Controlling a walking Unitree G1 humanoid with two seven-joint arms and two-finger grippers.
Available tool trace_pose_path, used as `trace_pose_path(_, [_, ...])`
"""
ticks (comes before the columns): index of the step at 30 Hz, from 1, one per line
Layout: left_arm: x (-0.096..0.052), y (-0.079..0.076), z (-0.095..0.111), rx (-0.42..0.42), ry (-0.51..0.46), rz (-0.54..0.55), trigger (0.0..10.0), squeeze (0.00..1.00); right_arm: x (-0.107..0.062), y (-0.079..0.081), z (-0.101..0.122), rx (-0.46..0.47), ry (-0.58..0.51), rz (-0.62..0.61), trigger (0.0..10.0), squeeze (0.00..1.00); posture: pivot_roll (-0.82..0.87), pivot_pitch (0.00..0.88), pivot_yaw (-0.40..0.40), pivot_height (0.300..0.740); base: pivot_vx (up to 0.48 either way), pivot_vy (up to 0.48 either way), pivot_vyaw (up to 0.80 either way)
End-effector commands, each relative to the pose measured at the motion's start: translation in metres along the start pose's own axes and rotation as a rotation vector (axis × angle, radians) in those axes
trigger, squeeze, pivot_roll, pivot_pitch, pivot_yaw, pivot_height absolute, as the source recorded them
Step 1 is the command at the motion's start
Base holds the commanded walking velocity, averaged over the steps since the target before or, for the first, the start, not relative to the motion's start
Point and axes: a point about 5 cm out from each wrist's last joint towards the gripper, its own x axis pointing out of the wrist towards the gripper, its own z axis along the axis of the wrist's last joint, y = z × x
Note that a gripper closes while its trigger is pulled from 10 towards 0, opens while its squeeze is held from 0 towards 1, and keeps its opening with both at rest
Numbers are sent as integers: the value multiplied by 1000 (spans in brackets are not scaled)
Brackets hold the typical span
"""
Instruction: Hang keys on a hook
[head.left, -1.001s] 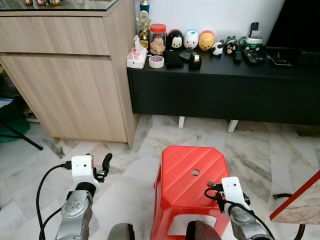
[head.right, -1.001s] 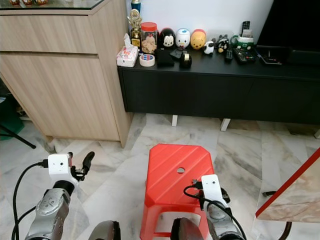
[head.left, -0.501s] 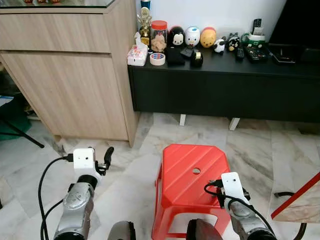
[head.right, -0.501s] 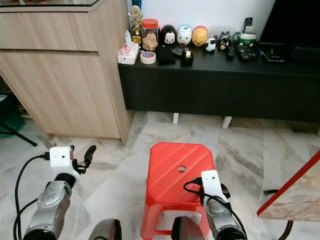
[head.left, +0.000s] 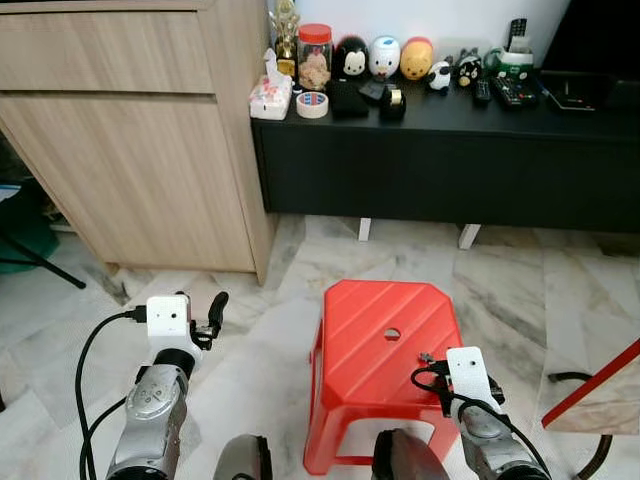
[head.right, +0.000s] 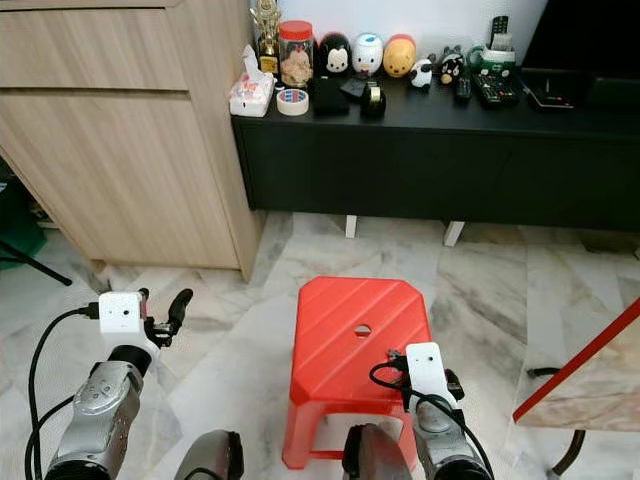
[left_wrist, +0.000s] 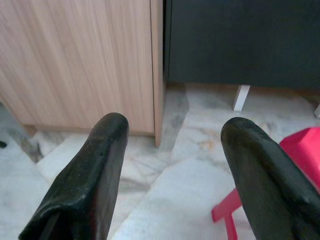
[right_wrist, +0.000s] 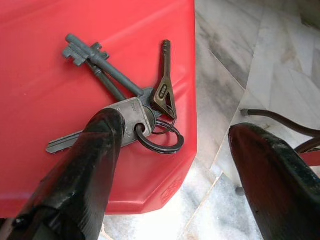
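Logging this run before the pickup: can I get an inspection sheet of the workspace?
Surface: red plastic stool on marble floor.
Job's things: bunch of metal keys on a ring near the stool's edge; hook: nothing seen.
Clutter: jar, tape roll, tissue pack and round toy figures on the black low cabinet.
Grippers: right gripper open above the keys; left gripper open, empty, over the floor.
Cables: black cable looping from the left wrist.
Surroundings: wooden cupboard on the left.
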Motion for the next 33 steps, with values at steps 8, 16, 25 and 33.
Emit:
trace_pose_path(8, [-3,2,1,46,15,-12,10000,0,-3,13,-12,172,72,39,10000,0,105,128,-19,607,0,0,0])
trace_pose_path(16, [-3,0,-1,68,25,-26,10000,0,-5,25,-6,410,62,91,10000,0,104,117,-9,607,0,0,0])
trace_pose_path(25, [-2,0,0,82,28,-31,10000,0,-6,29,-5,391,38,108,10000,0,106,112,-8,607,0,0,0])
trace_pose_path(33, [-5,0,-2,92,34,-35,10000,0,-11,38,5,544,-74,133,10000,0,106,118,-10,607,0,0,0])
